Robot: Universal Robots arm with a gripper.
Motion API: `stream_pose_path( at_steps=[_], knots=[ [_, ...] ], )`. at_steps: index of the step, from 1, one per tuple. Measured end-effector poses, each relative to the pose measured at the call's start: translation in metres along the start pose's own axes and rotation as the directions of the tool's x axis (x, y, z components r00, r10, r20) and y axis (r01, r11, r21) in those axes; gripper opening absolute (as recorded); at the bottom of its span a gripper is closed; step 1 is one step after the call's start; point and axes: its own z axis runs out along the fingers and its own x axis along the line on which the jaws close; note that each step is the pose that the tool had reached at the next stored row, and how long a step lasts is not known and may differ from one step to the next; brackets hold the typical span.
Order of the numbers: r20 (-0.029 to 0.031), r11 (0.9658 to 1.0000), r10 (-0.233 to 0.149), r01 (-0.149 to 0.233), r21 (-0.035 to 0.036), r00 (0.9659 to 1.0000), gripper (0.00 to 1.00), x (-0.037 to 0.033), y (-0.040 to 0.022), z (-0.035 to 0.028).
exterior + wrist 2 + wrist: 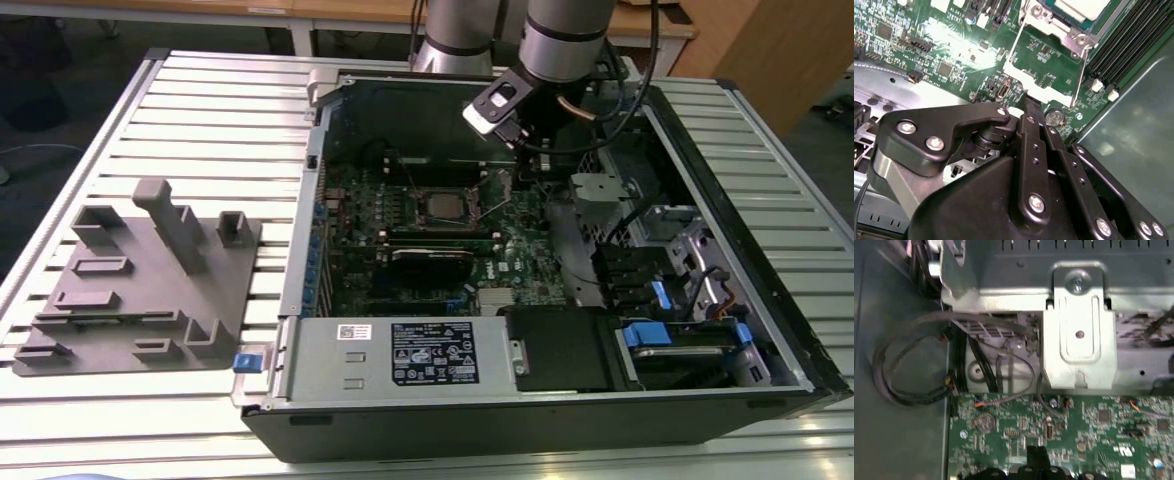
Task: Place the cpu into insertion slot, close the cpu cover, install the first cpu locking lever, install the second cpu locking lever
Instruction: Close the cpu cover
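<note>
Gripper (1026, 102), fingers (1030, 120) pressed together, hovers beside the insertion slot (414, 206), where the cpu (1081, 6) lies uncovered, the cpu cover (1051, 27) still open; cover-closing is in hand, demanding exact tip placement on the open cover's edge.

1. The motherboard (400, 240) is green, speckled with tiny silver and black bits.
2. The cpu (438, 208) has a dull silver-grey top, and the cpu cover (1029, 77) is shinier silver.
3. The gripper (1027, 102) is matte black, dotted with silver screw heads.
4. The case (534, 435) is black outside and bare grey metal inside, with bright blue clips (645, 333).
5. The worktop (200, 110) is pale silver with ribbed stripes.
6. The fixture block (134, 290) is plain grey all over.
7. The power supply (334, 365) is silver with a black label.
</note>
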Motion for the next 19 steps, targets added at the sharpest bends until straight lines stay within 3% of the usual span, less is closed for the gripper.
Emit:
stream_pose_path(
  at_steps=[2, 5, 13, 19],
  knots=[
    [0.0002, 1.0000, 0.000, 0.000, -0.0072, 1.0000, 0.11, -0.0001, -0.0048, -0.0004],
    [-0.0002, 0.9999, 0.000, 0.000, -0.0123, 1.0000, 0.11, 0.0000, -0.0086, -0.0006],
    [-0.0001, 0.9999, 0.000, 0.000, -0.0126, 1.0000, 0.11, 0.0000, -0.0105, -0.0006],
    [0.0000, 0.9999, 0.000, 0.000, -0.0125, 1.0000, 0.11, 0.0002, -0.0184, -0.0005]
  ],
)
